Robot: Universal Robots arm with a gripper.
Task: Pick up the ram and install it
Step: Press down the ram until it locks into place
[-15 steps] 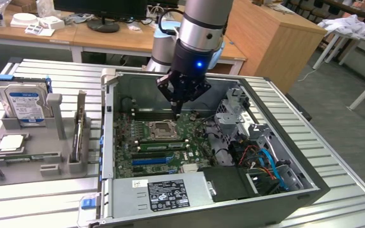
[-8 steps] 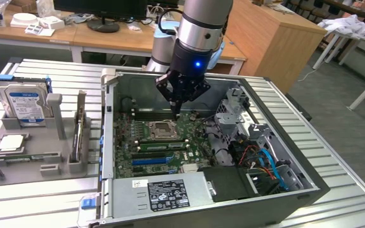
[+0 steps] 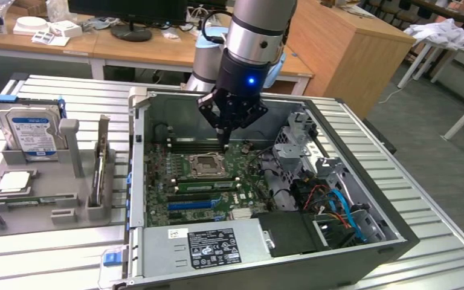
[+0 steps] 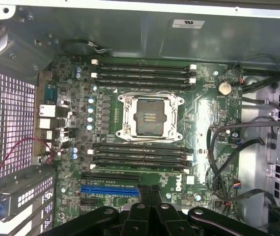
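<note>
— Gripper (image 3: 225, 140) state?

— Clenched. Fingers (image 4: 143, 196) pressed together to a point, nothing visible between them.

— Position?

— Inside the case (image 4: 130, 29), hanging over the board, tips well above the slots (image 4: 142, 73) beyond the socket (image 4: 150, 118). Not touching them.

— And the ram (image 3: 101, 160)?

— Well apart from the gripper, outside the case. Apparently standing on edge in the grey holder (image 3: 22, 211) on the counter (image 3: 46, 254), near the drive (image 3: 29, 130). Thin and seen edge-on, so hard to be sure.

— Step in hand, then?

— Judging by that, pick not yet done, install not begun. One slot on the near side of the socket already holds a stick.

— Needs of the pick?

— Probably fingers parted, lined up across the stick's thin faces, a straight lift out of the holder. Fragile part, so a gentle squeeze.

— Differences between views?

— Exterior: holder, ram, drive, the gripper's height over the board. Wrist: slot rows either side of the socket, latches, cables, all in plan, from directly above the board.
</note>
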